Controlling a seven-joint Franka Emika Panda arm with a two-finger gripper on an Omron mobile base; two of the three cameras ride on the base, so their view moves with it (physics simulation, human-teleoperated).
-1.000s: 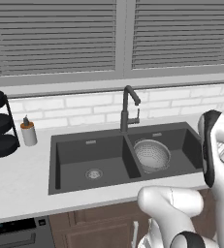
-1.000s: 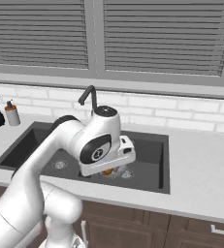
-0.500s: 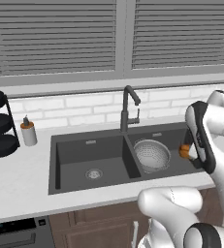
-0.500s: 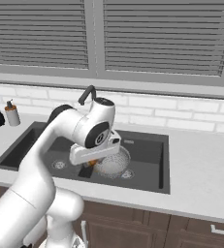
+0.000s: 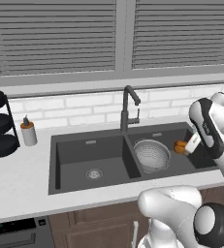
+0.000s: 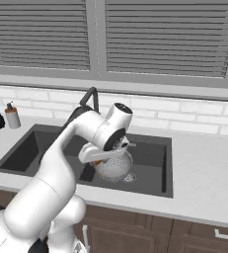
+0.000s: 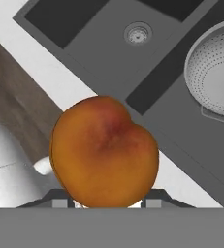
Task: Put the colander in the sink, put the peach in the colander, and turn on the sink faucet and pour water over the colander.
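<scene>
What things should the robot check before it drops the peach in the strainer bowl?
1. Peach held in the gripper: ok.
2. Colander sitting in the right basin of the sink: ok.
3. Colander empty and upright: ok.
4. Peach right above the colander: not ok, it hangs off to one side.
5. Sink faucet out of the way of the path: ok.
6. Water off for now: ok, no stream from the spout.

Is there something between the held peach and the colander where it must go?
Nothing visible. The hand holds the peach over the front edge of the counter, short of the colander, whose bowl is open and empty.
</scene>
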